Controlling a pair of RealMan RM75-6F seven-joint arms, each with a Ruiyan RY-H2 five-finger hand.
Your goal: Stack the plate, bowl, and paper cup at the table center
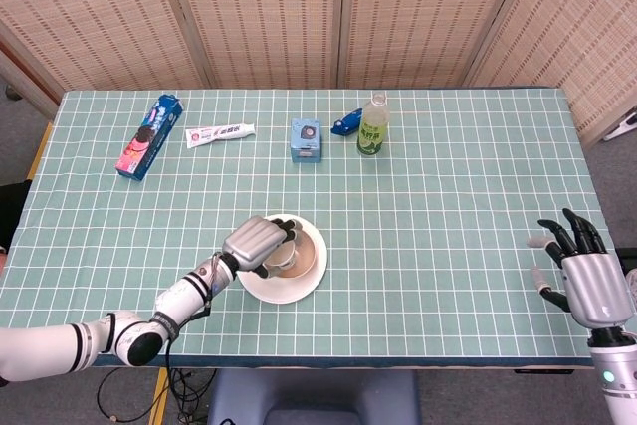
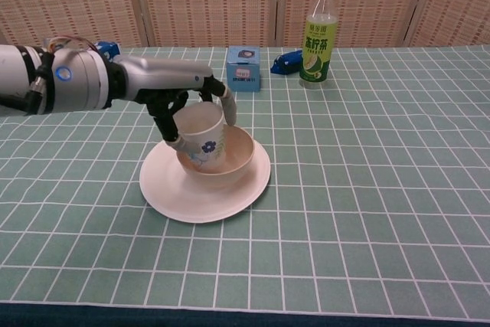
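While your left hand [image 2: 191,105] grips the paper cup [image 2: 202,135] from its left side, the cup sits tilted inside the bowl [image 2: 233,160], its lower part below the bowl's rim. Fingers [image 2: 227,106] wrap the cup's far side. A blue flower print shows on the cup wall facing the chest camera; no lettering readable there. Directly beneath your hand, the bowl rests in the middle of the plate [image 2: 230,197], which lies flat on the green grid tablecloth [image 2: 367,189].

Beyond your left hand, along the far edge: a blue box [image 2: 243,67] with a round emblem, text too small to read; to its right a blue packet [image 2: 286,61], then a green-labelled bottle [image 2: 319,36] with Chinese characters, a tea drink by the look of the label. To the far left of the hand in the head view: a toothpaste tube [image 1: 220,133] and a blue biscuit pack [image 1: 148,136], lettering not legible.

Your right hand [image 1: 584,281] hovers well apart at the table's near right corner, fingers spread, holding nothing.
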